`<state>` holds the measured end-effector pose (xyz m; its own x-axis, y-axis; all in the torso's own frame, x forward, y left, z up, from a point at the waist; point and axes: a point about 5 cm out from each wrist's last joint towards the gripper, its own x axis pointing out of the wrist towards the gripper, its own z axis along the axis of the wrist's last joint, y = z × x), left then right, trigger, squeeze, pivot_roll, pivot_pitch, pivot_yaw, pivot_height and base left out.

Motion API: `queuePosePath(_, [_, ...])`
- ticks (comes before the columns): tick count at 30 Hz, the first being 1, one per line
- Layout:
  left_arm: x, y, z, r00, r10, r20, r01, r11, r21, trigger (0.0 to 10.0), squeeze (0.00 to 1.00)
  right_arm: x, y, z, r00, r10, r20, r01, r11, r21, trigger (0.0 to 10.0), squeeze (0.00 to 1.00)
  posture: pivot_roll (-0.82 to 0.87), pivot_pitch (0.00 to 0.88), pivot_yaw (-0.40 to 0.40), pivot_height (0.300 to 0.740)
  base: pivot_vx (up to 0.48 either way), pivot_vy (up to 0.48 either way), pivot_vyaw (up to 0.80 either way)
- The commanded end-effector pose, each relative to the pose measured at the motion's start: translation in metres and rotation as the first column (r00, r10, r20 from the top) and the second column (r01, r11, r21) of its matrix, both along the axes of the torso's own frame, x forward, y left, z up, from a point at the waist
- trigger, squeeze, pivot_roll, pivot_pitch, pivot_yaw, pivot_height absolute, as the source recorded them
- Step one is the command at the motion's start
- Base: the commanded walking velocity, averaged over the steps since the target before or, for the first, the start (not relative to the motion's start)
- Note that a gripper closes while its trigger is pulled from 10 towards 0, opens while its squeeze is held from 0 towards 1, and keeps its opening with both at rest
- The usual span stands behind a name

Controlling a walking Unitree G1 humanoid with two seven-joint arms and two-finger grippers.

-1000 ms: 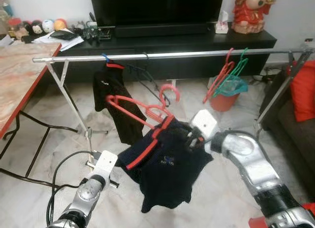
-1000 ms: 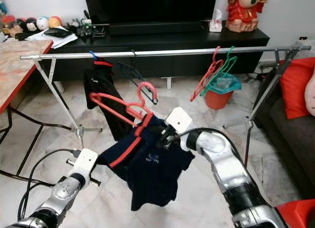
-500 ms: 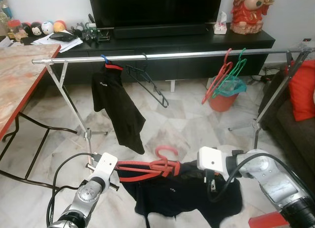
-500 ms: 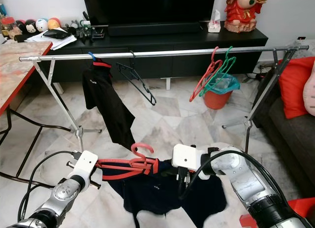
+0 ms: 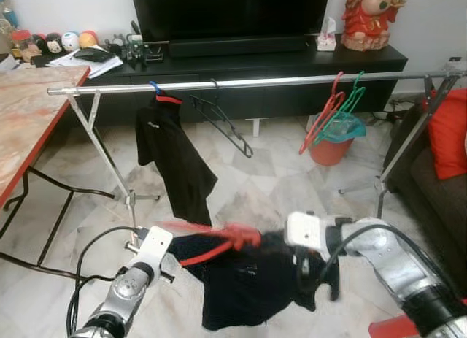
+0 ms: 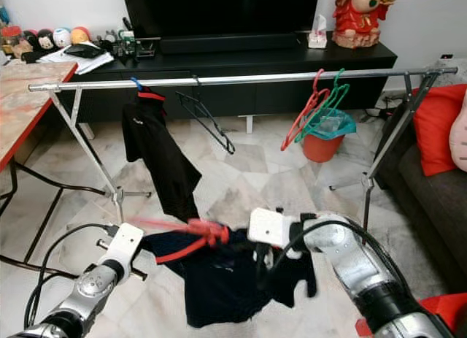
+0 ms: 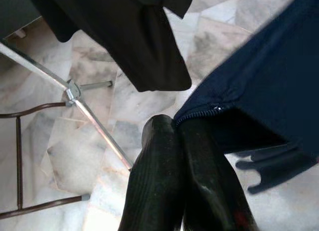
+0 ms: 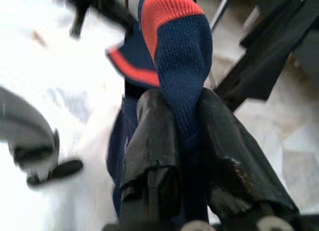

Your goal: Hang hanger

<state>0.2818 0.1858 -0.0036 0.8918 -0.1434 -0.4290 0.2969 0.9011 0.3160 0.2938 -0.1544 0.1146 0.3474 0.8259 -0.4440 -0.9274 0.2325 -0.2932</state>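
Note:
A navy shirt [image 5: 248, 279] with red trim hangs low between my two grippers, just above the floor. A red hanger [image 5: 219, 239], blurred, is threaded into it, and its hook lies at the shirt's top. My left gripper [image 7: 175, 128] is shut on the shirt's zipped neck edge. My right gripper [image 8: 182, 101] is shut on the navy and red collar [image 8: 174, 46]. The steel rail [image 5: 248, 82] runs across well above and beyond both grippers. It carries a black shirt [image 5: 171, 155], a black hanger [image 5: 222, 123] and a red and a green hanger [image 5: 332, 112].
A marble-topped table [image 5: 29, 112] stands to the left and the rail's slanted legs [image 5: 109, 155] are on that side too. An orange bucket [image 5: 332, 144] sits under the right hangers. A sofa with a red cushion [image 5: 449, 133] is at the right, and a black TV cabinet [image 5: 277, 60] stands behind.
A second ago the shirt and hanger were held higher, then dropped low. Since half a second ago both have lifted slightly and blurred, and the right gripper has shifted a little left.

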Motion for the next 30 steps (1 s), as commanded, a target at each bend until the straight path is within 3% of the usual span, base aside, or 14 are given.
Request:
queuePosePath(1, [-0.004,0.003,-0.003,1.000,-0.001,-0.020,0.001,1.000,0.020,0.0,0.00,-0.005,-0.003,0.010,0.997,0.075,0.006,-0.075,0.997,-0.012,10.0,0.00,-0.05,0.000,0.067,0.740,0.000,0.000,0.00])
queuePosePath(6, [-0.004,0.007,-0.003,1.000,0.003,-0.023,-0.003,1.000,0.025,0.0,0.00,-0.009,-0.010,0.017,0.993,0.114,-0.020,-0.114,0.993,0.011,10.0,0.00,-0.06,0.000,0.068,0.740,0.000,0.000,0.00])
queuePosePath(10, [-0.004,0.009,-0.003,1.000,0.000,-0.025,0.000,1.000,0.031,0.0,0.00,-0.030,-0.022,0.030,0.951,0.282,-0.127,-0.284,0.959,0.000,10.0,0.00,-0.06,0.000,0.075,0.740,0.000,0.000,0.00])
queuePosePath(11, [-0.004,0.009,-0.003,1.000,0.000,-0.025,0.000,1.000,0.031,0.0,0.00,-0.030,-0.022,0.030,0.951,0.282,-0.127,-0.284,0.959,0.000,10.0,0.00,-0.06,0.000,0.075,0.740,0.000,0.000,0.00])
queuePosePath(15, [-0.005,0.009,-0.004,1.000,-0.004,-0.029,0.005,0.999,0.032,0.0,0.00,-0.036,-0.027,0.048,0.928,0.338,-0.156,-0.325,0.940,0.106,10.0,0.00,-0.06,0.000,0.078,0.740,0.000,0.000,0.00])
queuePosePath(17, [-0.005,0.009,-0.004,1.000,-0.004,-0.030,0.005,0.999,0.032,0.0,0.00,-0.036,-0.028,0.049,0.927,0.340,-0.156,-0.325,0.939,0.115,10.0,0.00,-0.06,0.000,0.078,0.740,0.000,0.000,0.00])
queuePosePath(18, [-0.006,0.009,-0.004,0.999,-0.007,-0.032,0.008,0.999,0.031,0.0,0.00,-0.036,-0.033,0.044,0.929,0.326,-0.175,-0.320,0.945,0.060,10.0,0.00,-0.06,0.000,0.081,0.740,0.000,0.000,0.00])
queuePosePath(19, [-0.006,0.009,-0.004,0.999,-0.007,-0.032,0.008,0.999,0.031,0.0,0.00,-0.036,-0.033,0.044,0.929,0.326,-0.175,-0.320,0.945,0.060,10.0,0.00,-0.06,0.000,0.081,0.740,0.000,0.000,0.00])
queuePosePath(21, [-0.006,0.008,-0.005,0.999,-0.009,-0.033,0.010,0.999,0.031,0.0,0.00,-0.040,-0.039,0.034,0.923,0.318,-0.216,-0.337,0.940,-0.054,10.0,0.00,-0.06,0.000,0.083,0.740,0.000,0.000,0.00])
queuePosePath(25, [-0.006,0.009,-0.005,0.999,-0.012,-0.036,0.013,0.999,0.031,0.0,0.00,-0.045,-0.054,0.014,0.911,0.285,-0.298,-0.369,0.886,-0.281,10.0,0.00,-0.06,0.000,0.086,0.740,0.000,0.000,0.00])
queuePosePath(27, [-0.006,0.008,-0.004,0.999,-0.014,-0.036,0.015,0.999,0.032,0.0,0.00,-0.045,-0.062,0.005,0.914,0.257,-0.314,-0.373,0.839,-0.397,10.0,0.00,-0.05,0.000,0.088,0.740,0.000,0.000,0.00])
queuePosePath(28, [-0.006,0.008,-0.004,0.999,-0.015,-0.035,0.016,0.999,0.032,0.0,0.00,-0.045,-0.064,0.003,0.915,0.253,-0.314,-0.375,0.822,-0.429,10.0,0.00,-0.05,0.000,0.088,0.740,0.000,0.000,0.00])
queuePosePath(30, [-0.005,0.008,-0.004,0.999,-0.017,-0.034,0.018,0.999,0.032,0.0,0.00,-0.042,-0.062,0.002,0.925,0.234,-0.300,-0.351,0.831,-0.432,10.0,0.00,-0.05,0.000,0.088,0.740,0.000,0.000,0.00])
